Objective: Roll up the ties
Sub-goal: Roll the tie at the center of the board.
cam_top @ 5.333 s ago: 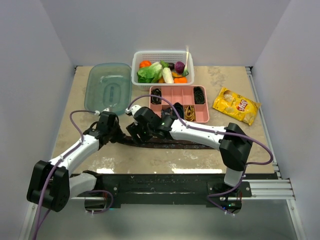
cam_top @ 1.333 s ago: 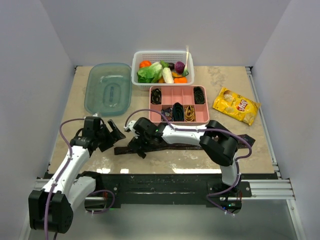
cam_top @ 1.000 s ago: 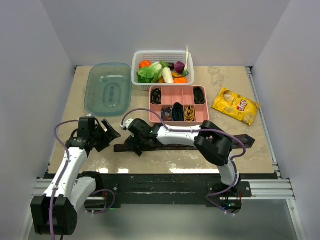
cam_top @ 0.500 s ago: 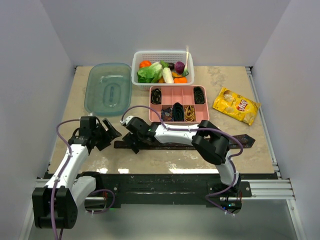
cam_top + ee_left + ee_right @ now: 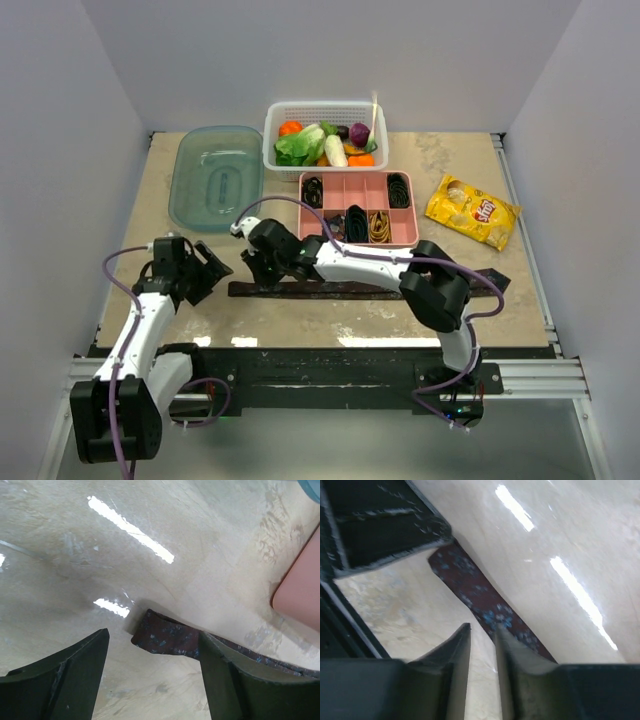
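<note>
Just in front of the pink tray [image 5: 304,212], on the side toward the arm bases, the dark maroon tie [image 5: 360,290] lies flat and unrolled on the table [image 5: 450,160]. It runs along the tray's near edge, and its right end reaches past the tray's right corner. Inside the tray, some compartments hold rolled ties: black coils [image 5: 313,190] in the far corners, and a gold coil [image 5: 381,227] in the near row.

Near the tray's front left corner, the right gripper [image 5: 254,267] is above the left end of the tie. Farther left of the tray is the left gripper [image 5: 210,268], pointing at the same end.

From the top view the state of the claws is hard to read; the wrist cameras show it. In the left wrist view the two fingers [image 5: 70,672] stand wide apart, and the blunt end of the tie, with small blue specks, lies between them without touching either one. A corner of the tray shows at the right edge. In the right wrist view the fingers [image 5: 451,655] are almost together, with only a thin slit and nothing between them. The tie passes beneath their tips; I cannot tell if they touch it.

Behind the tray stands a white basket [image 5: 270,140] of vegetables, to its left a teal lid [image 5: 216,175], to its right a yellow chip bag [image 5: 472,210].
</note>
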`<state>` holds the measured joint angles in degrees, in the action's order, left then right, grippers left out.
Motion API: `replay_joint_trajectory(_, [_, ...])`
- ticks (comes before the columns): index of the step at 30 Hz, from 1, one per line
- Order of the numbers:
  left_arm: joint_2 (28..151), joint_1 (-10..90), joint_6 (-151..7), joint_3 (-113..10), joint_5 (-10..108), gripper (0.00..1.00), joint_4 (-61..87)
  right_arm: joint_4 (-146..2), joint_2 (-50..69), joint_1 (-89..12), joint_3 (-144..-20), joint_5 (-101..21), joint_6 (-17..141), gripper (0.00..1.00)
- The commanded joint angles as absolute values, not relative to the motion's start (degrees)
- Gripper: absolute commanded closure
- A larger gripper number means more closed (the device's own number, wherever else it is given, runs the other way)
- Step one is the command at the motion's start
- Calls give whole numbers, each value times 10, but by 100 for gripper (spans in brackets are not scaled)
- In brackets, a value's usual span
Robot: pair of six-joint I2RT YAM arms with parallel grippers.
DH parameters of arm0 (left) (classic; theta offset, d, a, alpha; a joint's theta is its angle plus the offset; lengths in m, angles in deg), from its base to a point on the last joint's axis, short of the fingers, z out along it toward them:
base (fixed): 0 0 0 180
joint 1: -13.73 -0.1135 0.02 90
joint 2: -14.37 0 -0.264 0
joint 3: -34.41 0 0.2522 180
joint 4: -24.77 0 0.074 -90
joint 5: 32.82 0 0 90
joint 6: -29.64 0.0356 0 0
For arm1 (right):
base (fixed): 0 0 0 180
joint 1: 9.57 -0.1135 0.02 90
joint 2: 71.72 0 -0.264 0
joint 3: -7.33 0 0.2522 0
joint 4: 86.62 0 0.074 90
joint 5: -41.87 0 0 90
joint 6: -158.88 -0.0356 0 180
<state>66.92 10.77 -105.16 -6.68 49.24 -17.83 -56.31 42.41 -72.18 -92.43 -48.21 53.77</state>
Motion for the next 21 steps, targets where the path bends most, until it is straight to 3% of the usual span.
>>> replay_joint_trajectory(1, [682, 57, -1030, -84, 442, 19, -163, -618, 463, -724, -970, -405, 529, 87])
replay_joint_trajectory(3, [689, 45, -1022, -82, 401, 17, -154, -616, 493, -724, -992, -395, 527, 94])
replay_joint_trajectory(10, [695, 39, -1017, -74, 390, 18, -147, -604, 549, -728, -1025, -393, 521, 96])
replay_joint_trajectory(21, [711, 40, -1009, -50, 357, 26, -101, -580, 531, -719, -942, -464, 491, 100])
